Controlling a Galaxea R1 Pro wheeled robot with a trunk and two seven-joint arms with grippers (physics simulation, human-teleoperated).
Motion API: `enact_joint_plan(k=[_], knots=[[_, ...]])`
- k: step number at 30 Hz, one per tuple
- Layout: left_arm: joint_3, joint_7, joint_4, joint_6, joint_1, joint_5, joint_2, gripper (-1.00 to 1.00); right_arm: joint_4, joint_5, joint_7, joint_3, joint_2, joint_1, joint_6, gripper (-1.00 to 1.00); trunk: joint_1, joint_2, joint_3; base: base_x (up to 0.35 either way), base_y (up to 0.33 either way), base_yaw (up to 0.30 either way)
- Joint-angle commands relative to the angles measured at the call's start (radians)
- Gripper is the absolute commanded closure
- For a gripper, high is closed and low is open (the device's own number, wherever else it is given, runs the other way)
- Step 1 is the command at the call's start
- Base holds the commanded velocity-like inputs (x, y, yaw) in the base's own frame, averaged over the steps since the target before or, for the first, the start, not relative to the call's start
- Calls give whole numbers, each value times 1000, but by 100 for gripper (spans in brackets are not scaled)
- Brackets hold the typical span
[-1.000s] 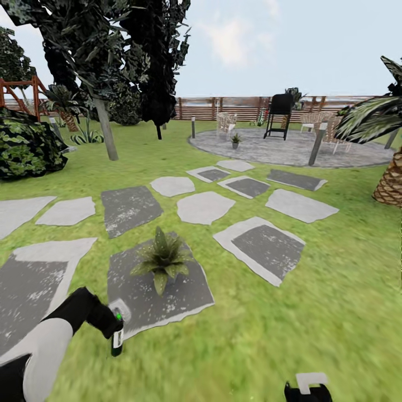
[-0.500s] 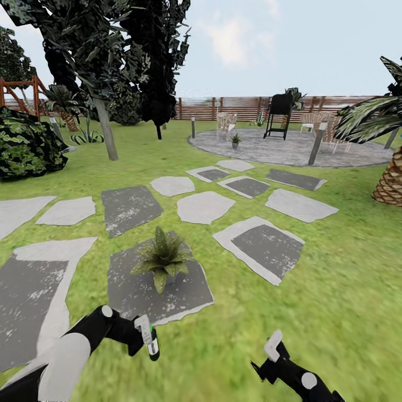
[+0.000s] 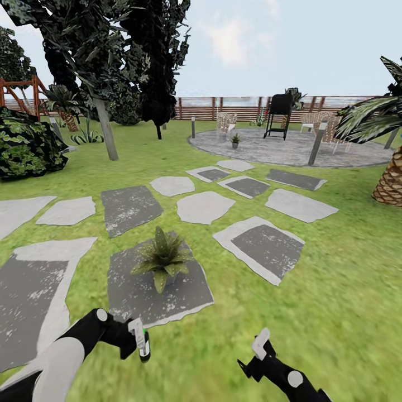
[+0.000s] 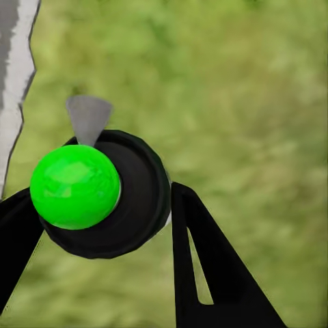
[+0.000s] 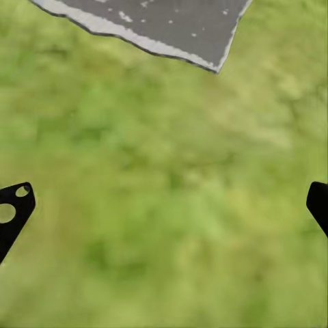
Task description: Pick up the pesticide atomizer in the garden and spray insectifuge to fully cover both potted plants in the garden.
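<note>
In the head view my left gripper (image 3: 137,341) is shut on the pesticide atomizer (image 3: 143,347), a small dark bottle with a pale head, held tilted low over the grass. It hangs just in front of the stepping stone (image 3: 184,290) that carries the nearer potted plant (image 3: 163,258). The left wrist view shows the atomizer (image 4: 133,198) from above with a bright green knob, clamped between the black fingers (image 4: 205,273). The second potted plant (image 3: 235,139) stands far off on the round patio (image 3: 290,149). My right gripper (image 3: 258,349) is low at the right, open (image 5: 164,208) over grass.
Grey stepping stones (image 3: 204,206) cross the lawn toward the patio, which holds chairs (image 3: 226,124) and a black grill (image 3: 279,114) before a wooden fence (image 3: 240,106). A dark shrub (image 3: 25,148) and tree trunk (image 3: 106,134) stand left, a palm trunk (image 3: 389,184) right.
My left arm swung the atomizer to the right and tilted it, then eased it back slightly left. My right gripper rose into view and moved up and left.
</note>
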Motion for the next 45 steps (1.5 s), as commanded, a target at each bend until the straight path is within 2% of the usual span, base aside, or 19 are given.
enact_joint_plan(k=[1,8,9,10,12,17,20,25,28,29,33,39,40,45], knots=[[2,3,-1,-10,-1,-10,-2,100,-2,6,7,-3,7,-1,-3,-100,0,0,-1,0,0,0],[-37,43,-3,-12,-1,-11,-9,100,-40,3,27,37,47,-3,3,-100,0,0,-1,0,0,0],[-143,109,-3,-12,-1,-10,-9,100,-126,1,194,214,135,-4,5,-100,0,0,-1,0,0,0],[-170,119,-2,-12,-1,-9,-10,100,-163,-1,249,214,135,-4,6,-100,0,0,-1,0,0,0],[-197,127,1,-12,-1,-9,-16,100,-200,-2,296,214,135,-4,10,-100,0,0,-1,0,0,0],[-218,123,7,-18,5,-3,-51,100,-218,-8,318,220,135,-2,26,-100,0,0,-1,0,0,0],[-210,106,24,-37,23,13,-68,100,-220,-4,335,237,135,-3,30,-100,0,0,-1,0,0,0],[-207,125,44,-67,52,40,-96,100,-200,-4,317,211,135,-3,31,-100,0,0,-1,0,0,0],[-201,125,43,-85,69,57,-113,100,-199,-4,317,210,135,-3,30,-100,0,0,-1,0,0,0],[-200,125,43,-91,75,63,-119,100,-198,-5,317,210,135,-3,30,100,0,0,-1,0,0,0],[-199,123,43,-115,98,85,-134,100,-204,-5,338,211,135,-3,31,100,0,0,-1,0,0,0],[-201,96,39,-149,97,120,-158,100,-210,-6,371,211,135,-3,31,100,0,0,-1,0,0,0],[-201,95,38,-211,97,159,-170,100,-210,-6,429,211,135,-3,31,100,0,0,-1,0,0,0],[-202,98,37,-208,96,159,-188,100,-210,-7,429,211,135,-3,31,100,0,0,-1,0,0,0]])
